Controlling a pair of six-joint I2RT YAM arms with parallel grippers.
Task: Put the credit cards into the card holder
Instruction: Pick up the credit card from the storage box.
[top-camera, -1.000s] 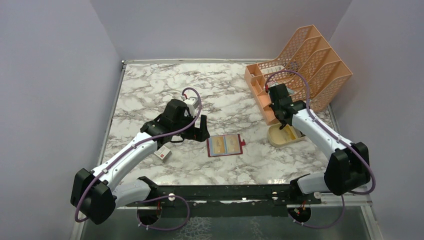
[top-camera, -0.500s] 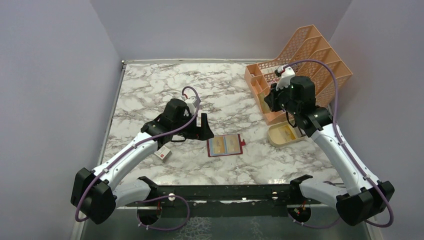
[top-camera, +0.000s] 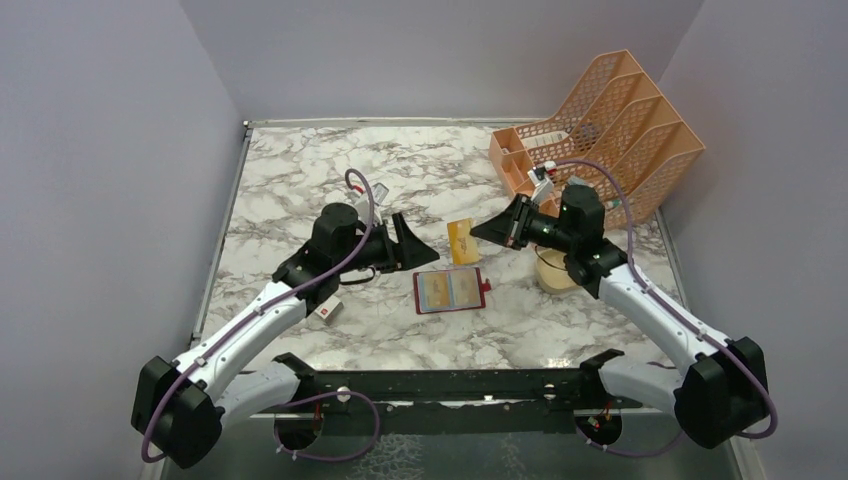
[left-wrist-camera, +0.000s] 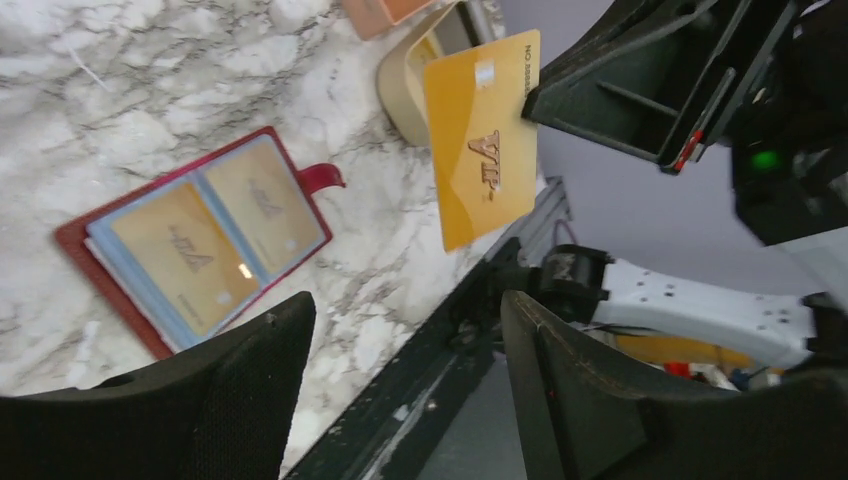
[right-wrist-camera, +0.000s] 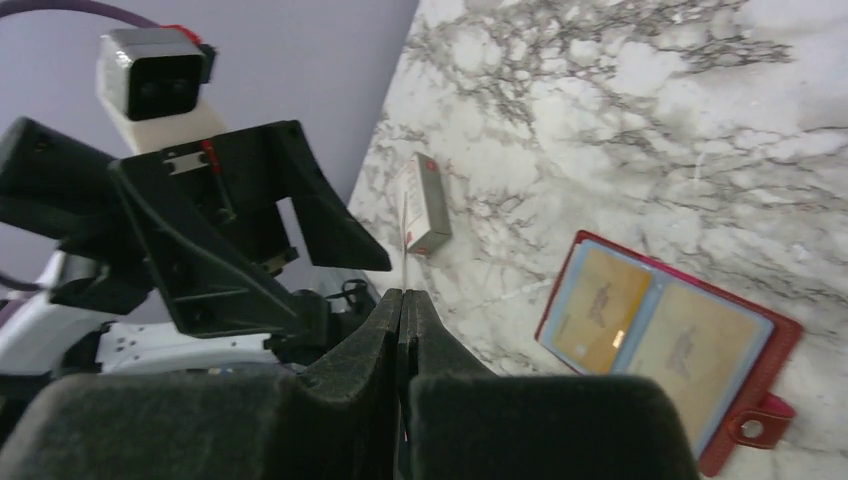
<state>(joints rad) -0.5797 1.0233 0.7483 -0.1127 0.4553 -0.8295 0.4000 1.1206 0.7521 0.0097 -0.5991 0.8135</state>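
Right gripper (top-camera: 480, 233) is clamped shut on one edge of a gold card (top-camera: 461, 241) and holds it upright in the air, above the table and near the open red wallet (top-camera: 452, 291). The left gripper (top-camera: 418, 245) faces the card from the other side with its fingers spread apart. It grips nothing and is close to the card but not touching it. The wallet lies flat on the marble table (top-camera: 300, 180), spread open, with two other cards (left-wrist-camera: 190, 250) showing in its clear pockets.

The card looks thin, light and stiff, with smooth faces that could slip or swivel in a narrow pinch. It is probably best held flat across both faces, close to one short end, so the opposite end stays free to lead into a pocket. A hand-over seems likely, so the left fingers should close on the free half, away from the right fingertips. The wallet looks light too and may slide when pushed.
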